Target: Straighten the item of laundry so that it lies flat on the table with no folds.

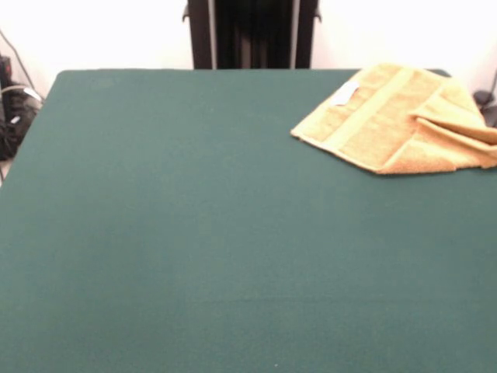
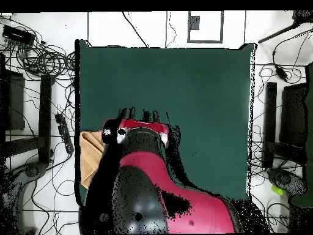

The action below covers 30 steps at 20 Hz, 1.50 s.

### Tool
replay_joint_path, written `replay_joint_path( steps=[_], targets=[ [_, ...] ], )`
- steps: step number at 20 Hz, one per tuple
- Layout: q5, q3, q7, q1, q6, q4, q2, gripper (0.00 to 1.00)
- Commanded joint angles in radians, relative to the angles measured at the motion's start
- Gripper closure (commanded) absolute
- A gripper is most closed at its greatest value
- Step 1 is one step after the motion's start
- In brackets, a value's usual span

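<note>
The golden-orange towel [image 1: 388,116] lies at the far right corner of the green table [image 1: 194,233]. Its left part lies flat, with a smooth band and a white tag [image 1: 345,93] showing. Its right part is folded over in layers [image 1: 458,128] near the table's right edge. In the overhead view only a strip of the towel [image 2: 90,156] shows at the table's [image 2: 183,92] left edge, beside the red and black arm [image 2: 143,177] that covers the rest. The arm's gripper shows there, but the front view shows no gripper.
The black pedestal [image 1: 252,35] stands behind the table's far edge. Cables and dark gear [image 1: 15,116] lie off the table's left side. In the overhead view, cables and stands [image 2: 43,110] surround the table on the floor.
</note>
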Motion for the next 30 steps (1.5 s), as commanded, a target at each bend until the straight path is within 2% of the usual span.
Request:
replay_joint_path(
  steps=[1, 3, 6, 8, 10, 15, 21, 24, 28, 30],
  targets=[
    [-0.132, -0.087, 0.379, 0.071, 0.355, -0.141, 0.24, 0.0],
    [-0.161, -0.077, 0.364, 0.074, 0.427, -0.17, 0.285, 0.0],
    [-0.237, -0.115, 0.408, 0.124, 0.371, -0.194, 0.354, 0.0],
    [-0.281, -0.13, 0.444, 0.157, 0.345, -0.223, 0.434, 0.0],
    [-0.307, -0.152, 0.484, 0.188, 0.262, -0.245, 0.511, 0.0],
    [-0.306, -0.201, 0.522, 0.215, 0.033, -0.23, 0.62, 0.0],
    [-0.306, -0.129, 0.329, 0.071, -0.142, -0.081, 0.657, 0.0],
    [-0.345, -0.025, 0.248, -0.06, -0.311, -0.027, 0.705, 0.0],
    [-0.429, 0.007, 0.266, -0.115, -0.522, -0.06, 0.807, 0.0],
    [-0.46, 0.029, 0.292, -0.133, -0.612, -0.062, 0.826, 0.0]
  ],
)
